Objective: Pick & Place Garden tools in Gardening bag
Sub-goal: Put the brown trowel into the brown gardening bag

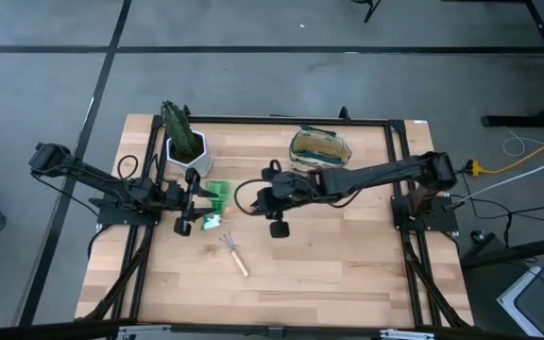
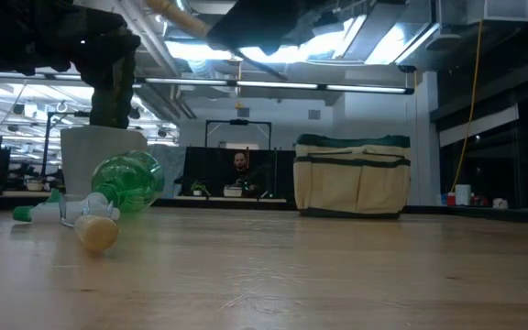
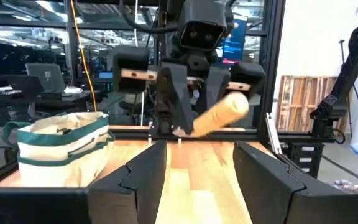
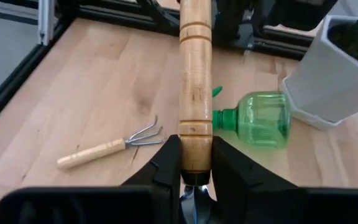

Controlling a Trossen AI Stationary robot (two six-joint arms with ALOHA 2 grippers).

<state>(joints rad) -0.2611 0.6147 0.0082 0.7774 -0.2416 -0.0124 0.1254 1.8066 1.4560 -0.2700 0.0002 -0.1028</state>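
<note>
My right gripper (image 4: pixel 196 157) is over the table's middle (image 1: pixel 270 201), shut on the trowel, whose wooden handle (image 4: pixel 195 74) points toward the left arm. It also shows in the left wrist view (image 3: pixel 221 113). My left gripper (image 1: pixel 195 201) is open and empty, above the green-and-white bottle (image 1: pixel 213 196), which lies on its side on the table. The wooden-handled rake (image 1: pixel 235 255) lies flat nearer the front edge. The beige bag with green trim (image 1: pixel 320 147) stands upright at the far side. The pruning shears are not in view. My right gripper pinches the trowel's wooden handle at its blade end (image 4: pixel 195 144) between the two fingers. The fingers come at a slant from the table's right side and lie along the handle. The handle sticks out past the fingertips, clear of the table; a bit of silver blade (image 4: pixel 194 198) shows back between the fingers.
A white pot with a green cactus (image 1: pixel 185 144) stands at the far left, close to my left gripper. A black frame (image 1: pixel 253 121) runs along the table's far edge. Bare wood lies in front of the rake (image 1: pixel 329 283). A person sits in the room beyond (image 2: pixel 239 170).
</note>
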